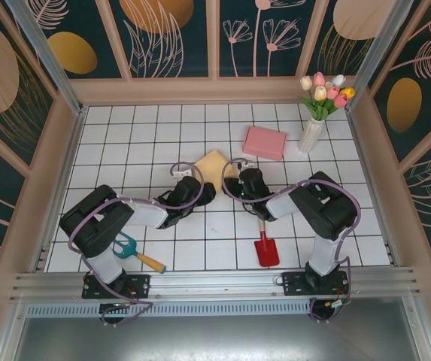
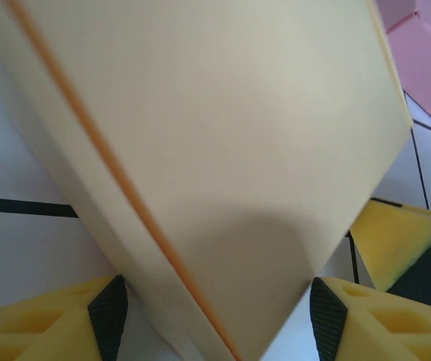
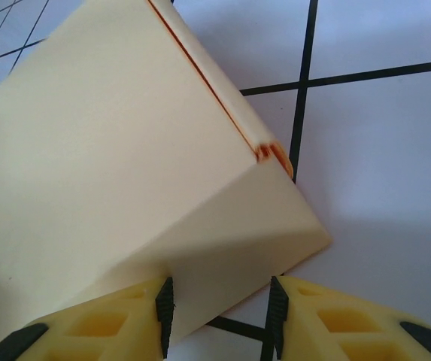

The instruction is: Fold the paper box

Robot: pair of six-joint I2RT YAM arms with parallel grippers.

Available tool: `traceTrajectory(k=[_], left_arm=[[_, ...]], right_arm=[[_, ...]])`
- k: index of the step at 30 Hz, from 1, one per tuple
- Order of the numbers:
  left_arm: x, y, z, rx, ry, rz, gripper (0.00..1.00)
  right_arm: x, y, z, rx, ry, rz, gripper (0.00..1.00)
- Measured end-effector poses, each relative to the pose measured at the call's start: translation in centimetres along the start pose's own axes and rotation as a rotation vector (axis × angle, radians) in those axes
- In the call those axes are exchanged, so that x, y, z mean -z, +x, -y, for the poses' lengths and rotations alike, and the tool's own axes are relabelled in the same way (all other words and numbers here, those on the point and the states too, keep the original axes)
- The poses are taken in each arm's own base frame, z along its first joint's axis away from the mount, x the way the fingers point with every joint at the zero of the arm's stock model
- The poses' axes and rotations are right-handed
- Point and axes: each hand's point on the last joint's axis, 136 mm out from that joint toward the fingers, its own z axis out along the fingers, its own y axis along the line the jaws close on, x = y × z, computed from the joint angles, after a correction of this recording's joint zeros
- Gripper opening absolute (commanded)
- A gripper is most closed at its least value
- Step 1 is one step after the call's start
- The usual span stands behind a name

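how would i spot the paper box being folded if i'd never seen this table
On the white tiled table, find the vase of tulips at the far right, then go left past the pink block. The paper box lies just nearer than that block, mid-table. It is pale yellow with a thin orange edge, not pink.

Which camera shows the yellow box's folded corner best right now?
Right wrist: the yellow box shows its orange seam and folded corner sharply. The left wrist view has one broad face, close and blurred; the top view has a small yellow patch, far off.

Pale yellow paper box (image 1: 213, 166), orange-edged, partly folded.
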Motion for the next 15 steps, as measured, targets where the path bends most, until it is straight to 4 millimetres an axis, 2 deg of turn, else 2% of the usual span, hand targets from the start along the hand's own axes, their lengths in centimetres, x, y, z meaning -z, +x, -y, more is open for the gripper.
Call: traceTrajectory(k=[8, 12, 15], left_arm=[[0.4, 0.7, 0.1, -0.034, -0.034, -0.052, 0.7], [2.2, 0.8, 0.4, -0.045, -0.035, -0.072, 0.7], [4.2, -0.4, 1.1, -0.049, -0.016, -0.042, 0.7]], right_arm=[[-0.4, -0.1, -0.1, -0.02, -0.01, -0.031, 0.4], [-0.6, -0.3, 0.0, -0.031, -0.015, -0.042, 0.38], [-0.8, -0.5, 0.3, -0.049, -0.019, -0.045, 0.37]])
